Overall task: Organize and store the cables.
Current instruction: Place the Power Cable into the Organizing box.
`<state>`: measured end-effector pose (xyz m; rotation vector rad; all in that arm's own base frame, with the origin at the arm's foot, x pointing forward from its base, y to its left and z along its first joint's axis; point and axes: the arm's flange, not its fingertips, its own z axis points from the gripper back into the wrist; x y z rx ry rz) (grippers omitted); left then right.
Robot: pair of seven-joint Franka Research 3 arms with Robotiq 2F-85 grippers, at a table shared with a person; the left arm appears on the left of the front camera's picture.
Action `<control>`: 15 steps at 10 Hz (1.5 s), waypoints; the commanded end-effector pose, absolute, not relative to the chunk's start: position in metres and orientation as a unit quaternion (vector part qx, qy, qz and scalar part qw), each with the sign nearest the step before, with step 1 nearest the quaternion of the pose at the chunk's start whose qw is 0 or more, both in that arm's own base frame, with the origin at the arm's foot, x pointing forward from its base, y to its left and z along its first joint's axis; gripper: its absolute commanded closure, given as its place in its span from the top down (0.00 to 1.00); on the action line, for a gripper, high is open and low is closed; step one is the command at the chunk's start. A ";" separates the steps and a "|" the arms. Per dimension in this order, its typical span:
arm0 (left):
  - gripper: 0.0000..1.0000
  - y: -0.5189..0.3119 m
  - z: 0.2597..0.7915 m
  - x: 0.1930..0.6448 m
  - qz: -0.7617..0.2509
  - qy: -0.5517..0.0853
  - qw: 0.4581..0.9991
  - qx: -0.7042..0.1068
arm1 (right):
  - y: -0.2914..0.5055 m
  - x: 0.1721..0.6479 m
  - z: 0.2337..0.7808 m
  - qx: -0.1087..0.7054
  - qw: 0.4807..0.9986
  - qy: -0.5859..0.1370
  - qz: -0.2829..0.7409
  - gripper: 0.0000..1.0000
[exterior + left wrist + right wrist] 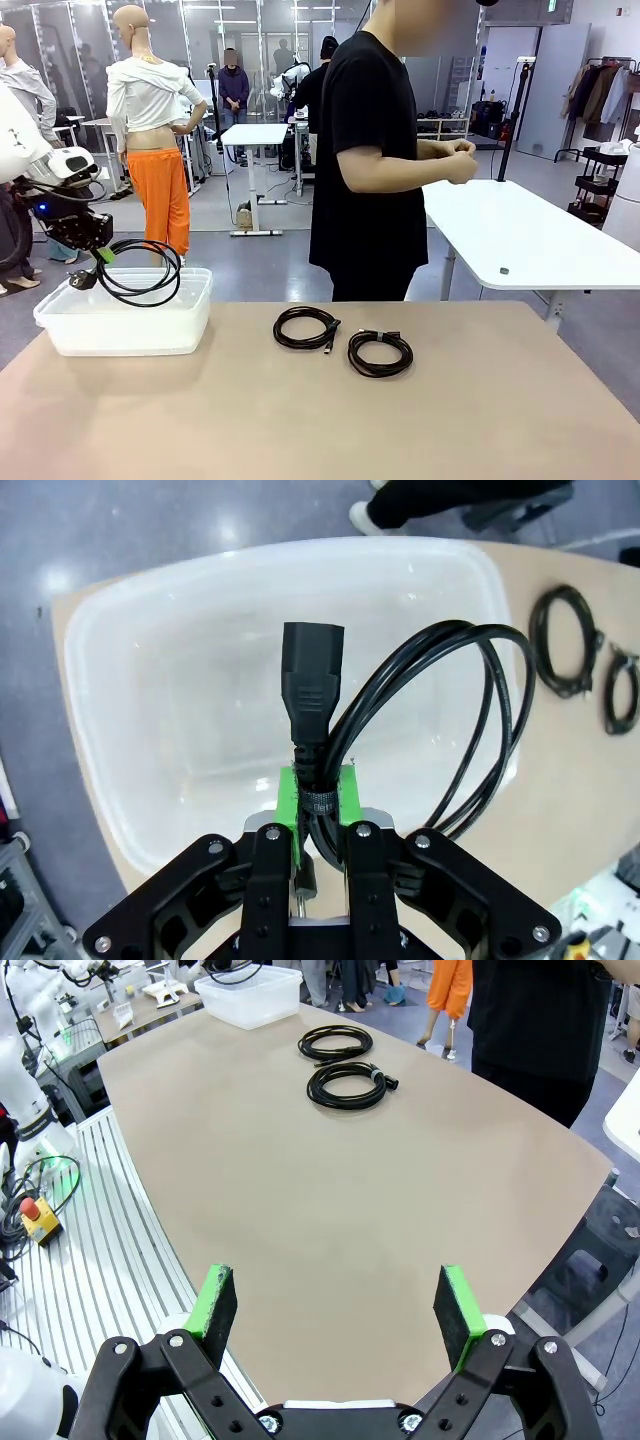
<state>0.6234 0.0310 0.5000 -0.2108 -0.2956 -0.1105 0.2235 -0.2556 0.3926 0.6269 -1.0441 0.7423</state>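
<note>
Quick count: three coiled black cables. The first cable (313, 680) hangs right above the clear bin (120, 335), the second cable (280, 330) lies beside the bin, and the third cable (354, 355) just past that. One bin, one tabletop (300, 430).

Black cables (306, 328), translucent white bin (120, 338), tan table (320, 420)

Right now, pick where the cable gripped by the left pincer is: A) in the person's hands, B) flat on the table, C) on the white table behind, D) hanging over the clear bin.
D: the left pincer is shut on the cable, whose loop hangs over the open bin.
</note>
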 end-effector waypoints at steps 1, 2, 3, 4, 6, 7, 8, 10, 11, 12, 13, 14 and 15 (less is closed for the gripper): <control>0.17 0.033 0.489 0.655 -0.042 -0.152 0.982 -0.104 | -0.257 0.224 0.394 0.285 0.749 -0.488 0.345 1.00; 0.17 0.037 0.479 0.662 -0.041 -0.145 0.984 -0.097 | -0.257 0.224 0.394 0.285 0.749 -0.488 0.345 1.00; 0.17 0.040 0.468 0.668 -0.033 -0.134 0.985 -0.099 | -0.257 0.224 0.394 0.285 0.749 -0.488 0.345 1.00; 0.17 0.042 0.454 0.672 -0.025 -0.134 0.986 -0.092 | -0.257 0.224 0.394 0.285 0.749 -0.488 0.345 1.00; 0.17 0.047 0.438 0.669 -0.012 -0.108 0.991 -0.080 | -0.257 0.224 0.394 0.285 0.749 -0.488 0.345 1.00; 0.17 0.047 0.435 0.666 -0.005 -0.100 0.991 -0.088 | -0.257 0.224 0.394 0.285 0.749 -0.488 0.345 1.00; 0.39 0.045 0.433 0.662 -0.003 -0.100 0.991 -0.087 | -0.257 0.224 0.394 0.285 0.749 -0.488 0.345 1.00; 0.66 0.044 0.429 0.659 0.004 -0.097 0.992 -0.081 | -0.257 0.224 0.394 0.285 0.749 -0.488 0.345 1.00; 0.48 0.044 0.429 0.657 0.007 -0.099 0.992 -0.081 | -0.257 0.224 0.394 0.285 0.749 -0.488 0.345 1.00; 0.93 0.043 0.430 0.654 0.005 -0.099 0.991 -0.087 | -0.257 0.224 0.394 0.285 0.749 -0.488 0.345 1.00; 0.75 0.041 0.431 0.652 0.001 -0.103 0.991 -0.086 | -0.257 0.224 0.394 0.285 0.749 -0.488 0.345 1.00; 1.00 0.040 0.431 0.649 0.001 -0.105 0.991 -0.084 | -0.257 0.224 0.394 0.285 0.749 -0.488 0.345 1.00; 1.00 0.040 0.432 0.648 0.001 -0.108 0.991 -0.082 | -0.257 0.224 0.394 0.285 0.749 -0.488 0.345 1.00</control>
